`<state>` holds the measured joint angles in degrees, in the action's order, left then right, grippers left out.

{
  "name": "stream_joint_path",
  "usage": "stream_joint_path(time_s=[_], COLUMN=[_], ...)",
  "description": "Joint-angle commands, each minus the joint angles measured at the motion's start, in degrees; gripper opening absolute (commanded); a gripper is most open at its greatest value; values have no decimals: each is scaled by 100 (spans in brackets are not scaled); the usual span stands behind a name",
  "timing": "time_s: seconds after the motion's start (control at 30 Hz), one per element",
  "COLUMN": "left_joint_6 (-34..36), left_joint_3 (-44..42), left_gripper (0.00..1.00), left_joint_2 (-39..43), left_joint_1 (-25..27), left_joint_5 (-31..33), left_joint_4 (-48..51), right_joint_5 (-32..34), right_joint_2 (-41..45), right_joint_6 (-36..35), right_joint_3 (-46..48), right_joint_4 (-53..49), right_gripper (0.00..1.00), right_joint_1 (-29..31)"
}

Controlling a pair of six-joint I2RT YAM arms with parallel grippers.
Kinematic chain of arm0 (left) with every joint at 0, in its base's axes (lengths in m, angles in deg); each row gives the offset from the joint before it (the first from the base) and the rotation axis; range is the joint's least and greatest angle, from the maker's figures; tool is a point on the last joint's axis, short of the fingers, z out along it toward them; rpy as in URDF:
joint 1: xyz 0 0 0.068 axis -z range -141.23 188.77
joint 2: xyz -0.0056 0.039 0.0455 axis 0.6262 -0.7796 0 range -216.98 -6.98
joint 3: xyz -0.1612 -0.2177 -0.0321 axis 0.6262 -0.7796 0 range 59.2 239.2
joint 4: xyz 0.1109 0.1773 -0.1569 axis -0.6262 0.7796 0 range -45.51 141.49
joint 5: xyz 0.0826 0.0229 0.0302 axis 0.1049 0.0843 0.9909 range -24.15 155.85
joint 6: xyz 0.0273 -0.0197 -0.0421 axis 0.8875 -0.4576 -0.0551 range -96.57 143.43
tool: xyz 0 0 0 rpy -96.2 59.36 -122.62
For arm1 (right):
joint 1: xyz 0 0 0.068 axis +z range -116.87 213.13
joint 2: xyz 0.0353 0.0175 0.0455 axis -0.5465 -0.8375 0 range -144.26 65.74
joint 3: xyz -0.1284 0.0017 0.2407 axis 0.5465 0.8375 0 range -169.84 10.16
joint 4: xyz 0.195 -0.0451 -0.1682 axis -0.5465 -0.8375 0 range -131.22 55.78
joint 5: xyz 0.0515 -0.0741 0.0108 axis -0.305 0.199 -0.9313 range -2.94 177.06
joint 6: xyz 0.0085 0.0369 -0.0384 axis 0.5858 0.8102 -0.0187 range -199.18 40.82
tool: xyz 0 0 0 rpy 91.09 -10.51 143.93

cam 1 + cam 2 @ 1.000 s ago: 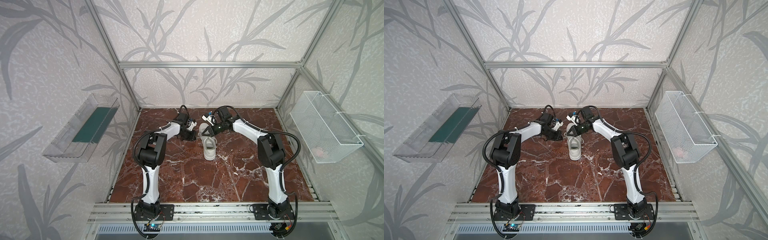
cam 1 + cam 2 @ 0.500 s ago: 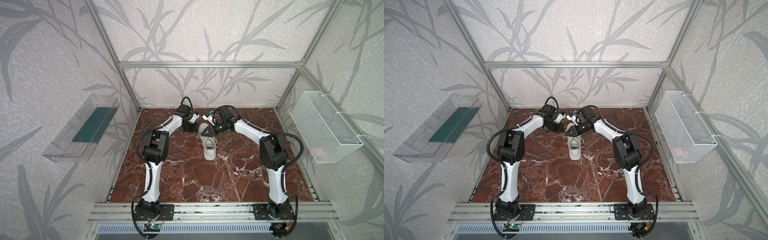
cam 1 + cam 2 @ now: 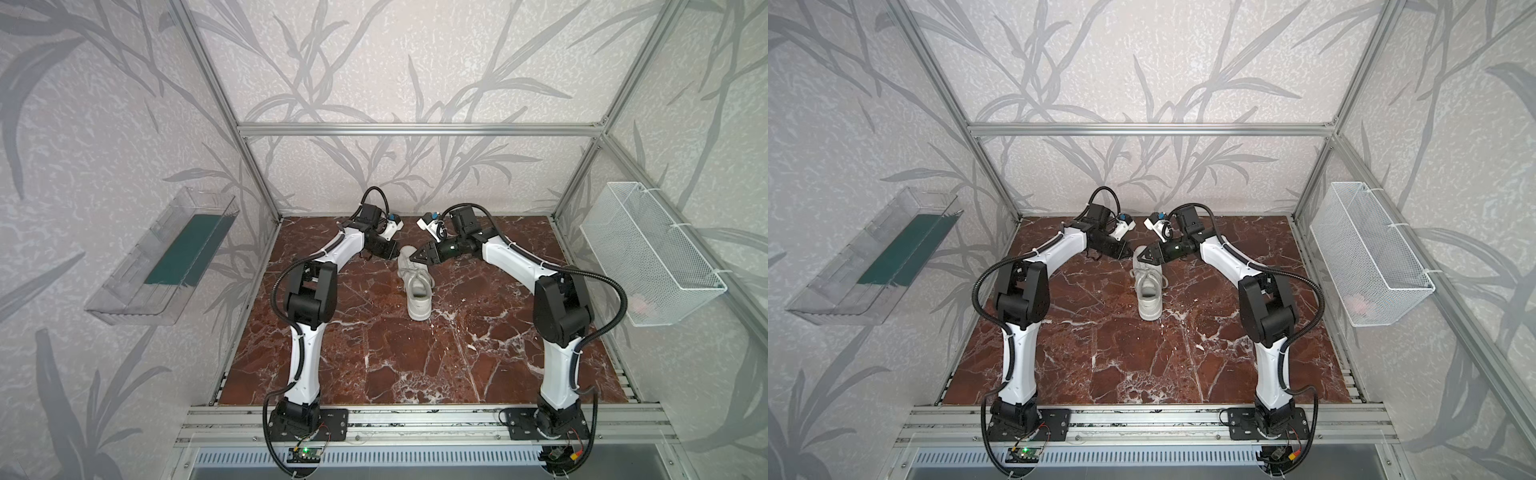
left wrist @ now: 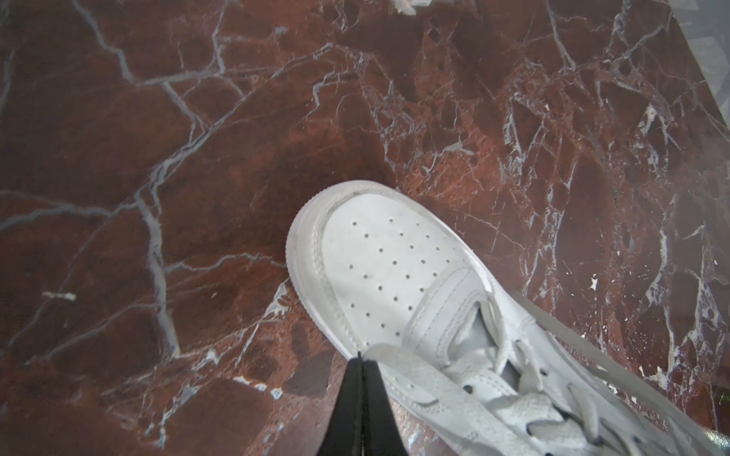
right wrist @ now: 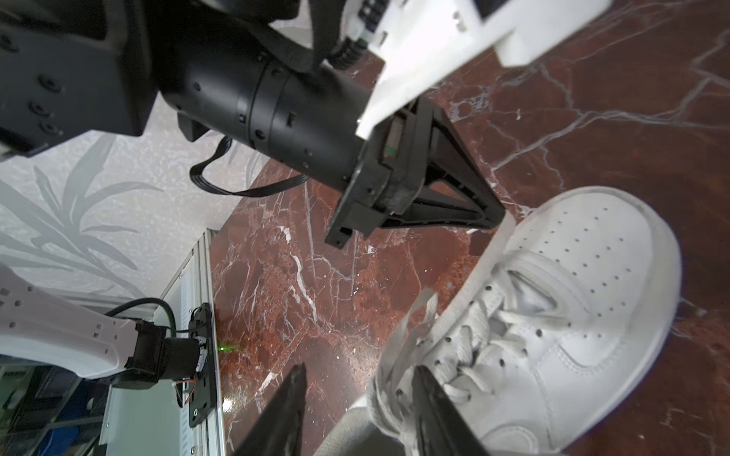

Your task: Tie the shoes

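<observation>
Your left gripper point(image 3: 392, 254) sits low against the left flank of the toe, jaws pressed together. In the left wrist view a lace point(image 4: 418, 379) runs straight from the closed fingertips point(image 4: 355, 395) back toward the eyelets, so it reads as pinched.

The sneaker point(image 3: 417, 291) stands upright on its sole on the marble table point(image 3: 478, 353), at the rear centre. Its toe points to the back wall and its heel to the front rail.

Your right gripper point(image 5: 360, 367) reaches in from the sneaker's right, over the forefoot, with its fingers spread. Loose lace stands between them. Whether either finger touches it cannot be told from these views.
</observation>
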<state>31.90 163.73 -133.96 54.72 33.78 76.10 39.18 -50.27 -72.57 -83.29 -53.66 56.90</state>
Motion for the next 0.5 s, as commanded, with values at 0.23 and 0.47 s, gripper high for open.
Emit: stream_joint_path(time_s=[0.23,0.47], left_joint_6=[105,94], left_joint_3=[355,340], left_gripper=[0,0], left_joint_2=[460,583], left_joint_1=[135,190], left_joint_5=[-687,-824], left_joint_4=[-512,-527], right_joint_5=[266,70], right_joint_2=[-239,-645], right_joint_6=[610,1064], right_joint_3=[-76,-257], right_joint_4=[425,859], right_gripper=[46,46], right_joint_1=[-118,-137])
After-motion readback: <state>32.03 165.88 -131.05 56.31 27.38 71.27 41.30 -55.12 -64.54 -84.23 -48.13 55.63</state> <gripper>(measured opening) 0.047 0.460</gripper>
